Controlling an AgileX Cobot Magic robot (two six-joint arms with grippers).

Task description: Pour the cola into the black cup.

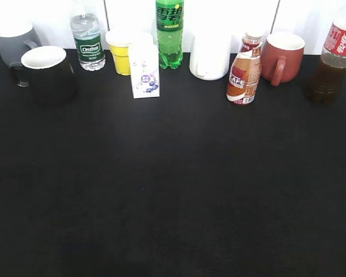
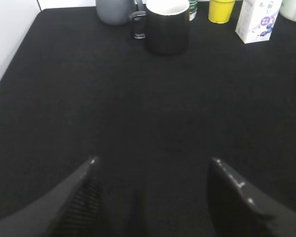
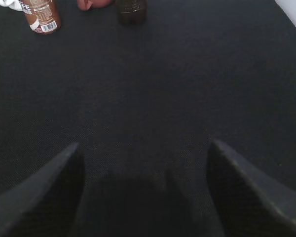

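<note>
The cola, a clear bottle of dark liquid with a red label, stands at the far right back of the black table; its base shows in the right wrist view. The black cup, glossy with a white inside, stands at the back left, and shows in the left wrist view. My left gripper is open and empty over bare table, well short of the cup. My right gripper is open and empty, well short of the cola. Neither arm shows in the exterior view.
Along the back stand a grey mug, a water bottle, a yellow cup, a small white carton, a green soda bottle, a white cup, a coffee bottle and a reddish-brown mug.
</note>
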